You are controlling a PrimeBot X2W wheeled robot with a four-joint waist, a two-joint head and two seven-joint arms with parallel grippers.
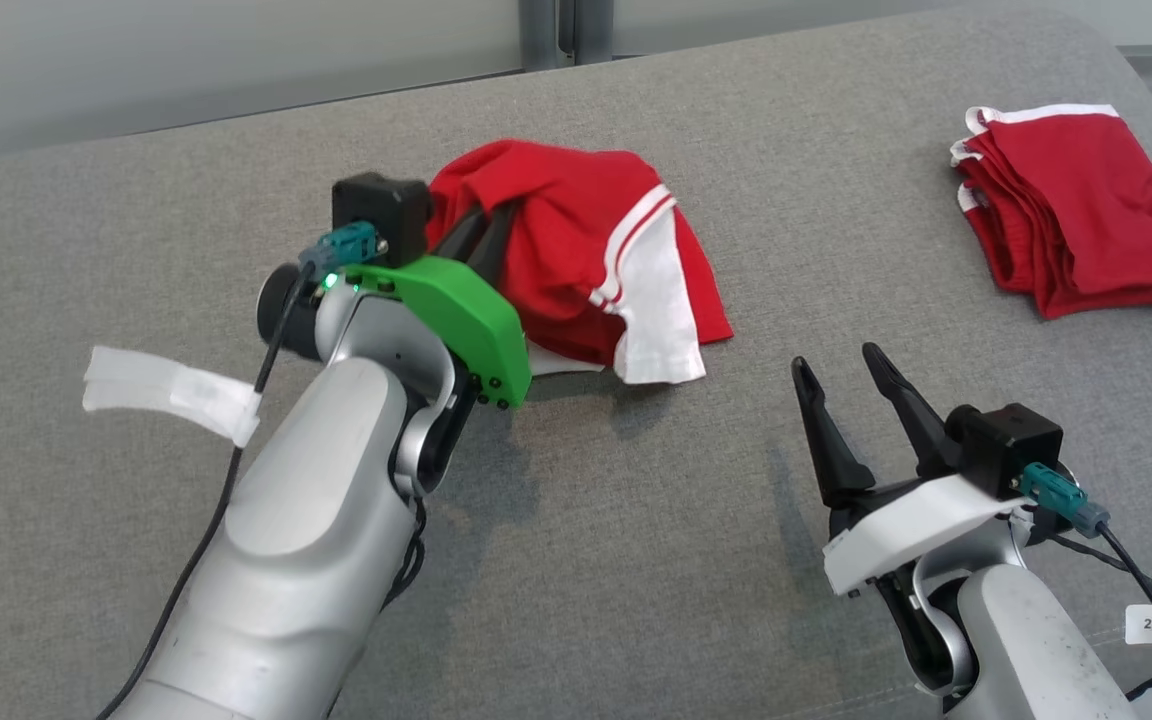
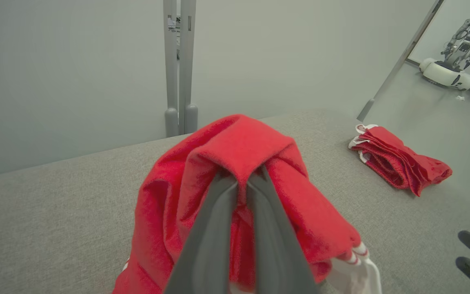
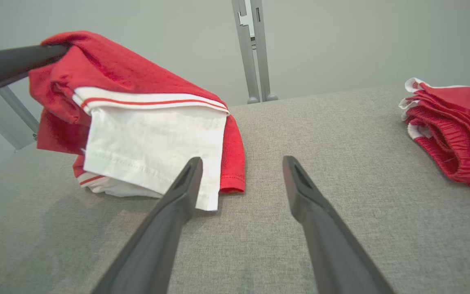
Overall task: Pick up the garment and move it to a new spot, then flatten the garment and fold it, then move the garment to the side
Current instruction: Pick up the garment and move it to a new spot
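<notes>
Probably a robotics lab or test room: a second robot (image 2: 461, 41) (small and blurred, far off) stands on the grey floor (image 2: 435, 106), and plain pale partition walls (image 2: 76, 73) with grey metal posts (image 2: 180, 61) rise behind a grey fabric-covered surface (image 1: 636, 600).

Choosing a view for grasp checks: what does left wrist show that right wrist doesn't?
Left wrist's own: the left gripper shut on a raised red fold of the garment, seen down its fingers, plus another robot far back.
Right wrist's own: the right gripper open over grey upholstery, seen down its fingers, and the garment's white sleeve panel in full, facing the camera.
Shared: the garment, the folded red stack off to one side, the upholstery, the grey post behind.
</notes>
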